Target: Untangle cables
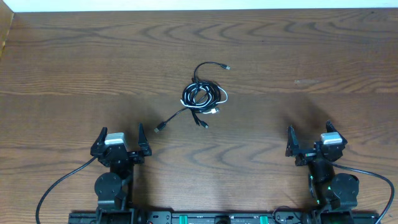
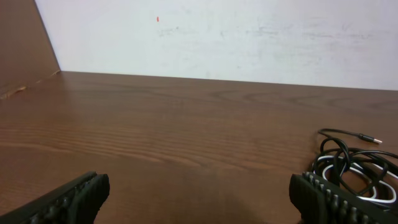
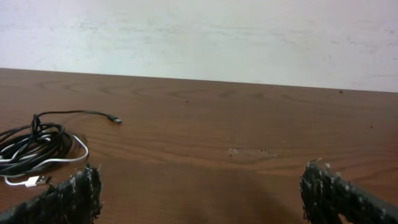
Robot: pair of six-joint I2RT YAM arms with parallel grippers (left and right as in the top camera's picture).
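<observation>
Both arms parked at the near edge of the table (image 1: 74,62), one on each side. Left gripper (image 1: 121,132) has its jaws spread wide with nothing between them. Right gripper (image 1: 310,130) is the same: wide apart, empty.

The cables (image 1: 204,98) lie near the middle of the table, ahead of both arms and between them, well apart from either claw. From overhead I see one compact knot: several thin black cords coiled in loose overlapping loops, with a white cord (image 1: 222,95) curving along the right and lower side of the coil. Its pale plug end rests at the coil's near edge.

Loose ends I can pick out:
- one black lead arcs away from the arms and to the right, ending in a small plug (image 1: 227,66)
- one black lead runs toward the left arm, ending in a dark plug (image 1: 159,129)
- a short black tail with a plug sits just below the coil

Left wrist view catches the bundle at its right edge, partly behind the finger – the right wrist view has it at far left. A pale wall (image 2: 249,37) stands behind the table. How the loops cross inside the knot I cannot tell.
</observation>
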